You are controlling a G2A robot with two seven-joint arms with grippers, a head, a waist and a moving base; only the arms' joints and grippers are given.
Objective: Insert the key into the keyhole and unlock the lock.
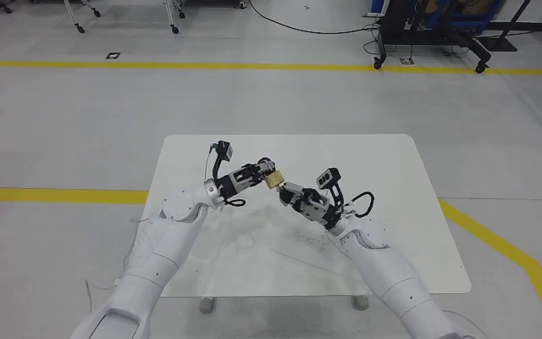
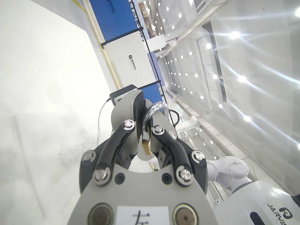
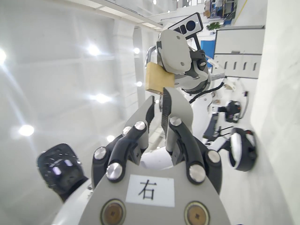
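Note:
My left gripper holds a brass padlock in the air above the middle of the white table. In the left wrist view the gripper is shut on it, with the steel shackle sticking out past the fingertips and the brass body between the fingers. My right gripper is just beside the lock. In the right wrist view its fingers are close together, their tips at the underside of the padlock. The key is mostly hidden between the pads.
The tabletop under both arms is bare white, with a few scuff marks near its front. Yellow floor lines run behind and beside the table. Stands and a cart are far back.

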